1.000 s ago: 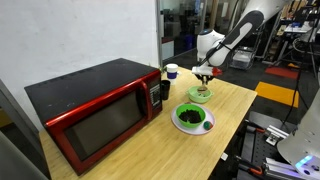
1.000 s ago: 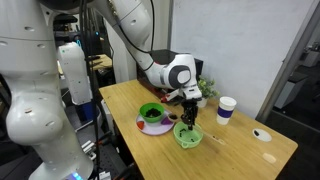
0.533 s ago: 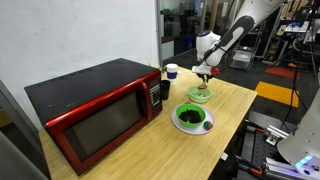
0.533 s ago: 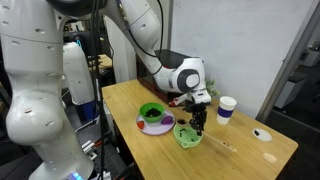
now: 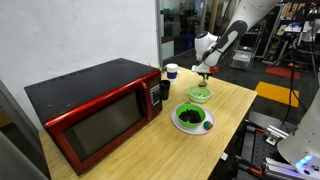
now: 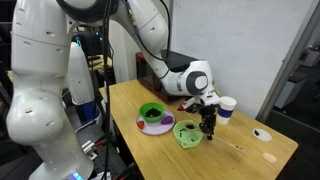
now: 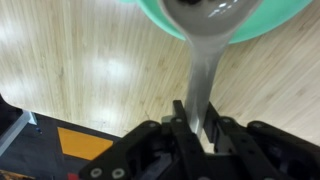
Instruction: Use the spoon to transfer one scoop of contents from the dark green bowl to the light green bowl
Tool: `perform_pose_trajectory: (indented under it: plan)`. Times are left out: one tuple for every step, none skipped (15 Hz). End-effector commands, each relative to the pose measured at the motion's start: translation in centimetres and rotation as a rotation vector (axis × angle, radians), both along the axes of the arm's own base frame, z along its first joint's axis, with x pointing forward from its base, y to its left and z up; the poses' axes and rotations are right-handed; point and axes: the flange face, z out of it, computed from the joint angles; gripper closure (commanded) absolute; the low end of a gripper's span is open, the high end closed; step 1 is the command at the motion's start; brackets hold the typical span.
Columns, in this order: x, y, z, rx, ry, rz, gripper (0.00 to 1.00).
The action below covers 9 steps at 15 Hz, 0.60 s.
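1. A red microwave oven with a black top and dark glass door (image 5: 95, 105) occupies the left end of the pale wooden table (image 5: 228, 105) in an exterior view.
2. A small white cup with a blue band (image 5: 171, 71) stands just beside the microwave's rear right corner. From the opposite side it appears at the right (image 6: 227, 108).
3. The larger round bowl with a green rim and dark inside, the dark green bowl (image 5: 192, 118), sits near the table's front edge, right of the microwave. The dark, blackish loose contents (image 5: 190, 118) lie inside it.
4. The small pale lime-green bowl, the light green bowl (image 5: 200, 94), stands just beside the dark green bowl. In an exterior view (image 6: 187, 132) it lies between that bowl (image 6: 152, 113) and the cup.
5. The black Robotiq gripper (image 5: 205, 73) hangs fingers-down at the light green bowl's rim, on the side away from the dark green bowl (image 6: 208, 122).
6. In the wrist view, the gripper (image 7: 198, 125) is clamped on the slim handle of the pale grey spoon (image 7: 203, 65). The spoon's round head reaches over the light green bowl's rim (image 7: 270, 20). The head carries dark contents.
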Motion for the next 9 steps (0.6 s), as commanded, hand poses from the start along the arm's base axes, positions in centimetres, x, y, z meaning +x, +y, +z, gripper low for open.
perform_pose_trajectory:
  plan:
    - [1.3, -0.1, 1.3, -0.079, 0.002, 0.047, 0.94]
    - [1.6, 0.1, 1.8, -0.1, -0.003, 0.063, 0.94]
    - [1.8, 0.4, 2.1, -0.122, -0.006, 0.08, 0.94]
    - [2.0, 0.7, 2.5, -0.147, -0.013, 0.096, 0.94]
    - [2.2, 1.0, 2.8, -0.167, -0.016, 0.11, 0.94]
    - [2.3, 1.4, 3.1, -0.188, -0.021, 0.122, 0.94]
    - [2.3, 1.8, 3.2, -0.209, -0.027, 0.135, 0.94]
    - [2.3, 2.2, 3.2, -0.227, -0.026, 0.144, 0.94]
    - [2.2, 2.7, 3.2, -0.253, -0.031, 0.154, 0.94]
